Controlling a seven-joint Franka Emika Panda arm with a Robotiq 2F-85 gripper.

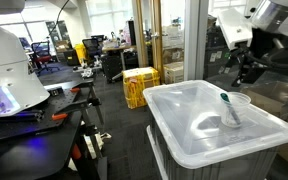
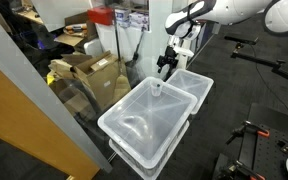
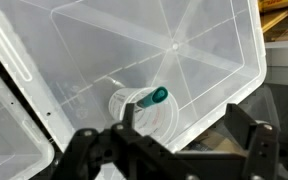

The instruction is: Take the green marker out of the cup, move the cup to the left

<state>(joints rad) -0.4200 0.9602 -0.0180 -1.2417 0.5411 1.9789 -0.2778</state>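
The clear cup [image 1: 234, 112] stands near the far corner of the translucent white bin lid [image 1: 184, 125], small in an exterior view [image 2: 157, 89]. The green marker [image 1: 225, 101] leans inside it, dark green cap up. My gripper [image 1: 247, 70] hangs above and a little beyond the cup, apart from it [image 2: 167, 66]. In the wrist view the cup [image 3: 134, 118] sits just ahead of the black fingers [image 3: 236, 128], with the marker's cap [image 3: 157, 97] pointing towards the gap. My gripper [image 3: 182, 135] is open, nothing between its jaws.
A second lidded bin [image 2: 192, 88] adjoins the first one. Yellow crates [image 1: 140, 85] and a wooden post [image 1: 144, 40] stand behind. A cluttered desk [image 1: 34, 115] lies to one side. Cardboard boxes [image 2: 89, 70] sit past a glass partition. The lid's edge [image 3: 224, 105] drops off near the cup.
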